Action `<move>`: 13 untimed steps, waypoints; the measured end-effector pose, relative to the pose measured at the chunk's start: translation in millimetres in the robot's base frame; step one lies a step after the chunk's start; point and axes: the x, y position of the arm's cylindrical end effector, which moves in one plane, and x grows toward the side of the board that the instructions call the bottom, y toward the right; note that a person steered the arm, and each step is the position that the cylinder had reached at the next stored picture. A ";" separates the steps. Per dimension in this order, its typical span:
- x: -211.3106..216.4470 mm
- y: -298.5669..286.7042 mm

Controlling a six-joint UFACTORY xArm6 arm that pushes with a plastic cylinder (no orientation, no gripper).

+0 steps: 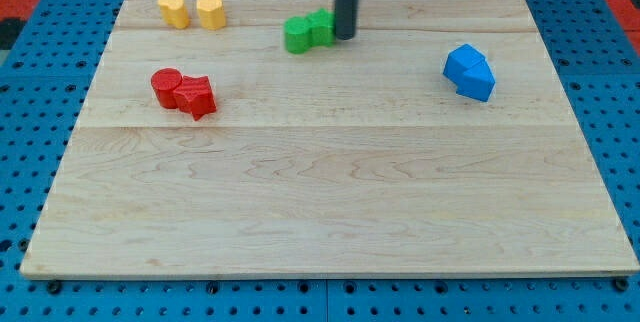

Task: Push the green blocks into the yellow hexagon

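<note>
Two green blocks sit together near the view's top centre: a round one (297, 35) on the left and a star-shaped one (320, 27) touching its right side. My tip (345, 36) stands right against the right side of the star-shaped green block. The yellow hexagon (210, 10) lies at the view's top left, with a second yellow block (173, 9), heart-like in shape, just left of it. The green blocks are well to the right of the yellow pair, with bare board between them.
A red cylinder (165, 85) and a red star-like block (197, 95) touch at the view's left. Two blue blocks (469, 71) touch at the view's right. The wooden board (330, 212) lies on a blue pegboard.
</note>
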 end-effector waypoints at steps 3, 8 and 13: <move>13.9 -119.0; 19.8 -207.9; 15.4 -186.9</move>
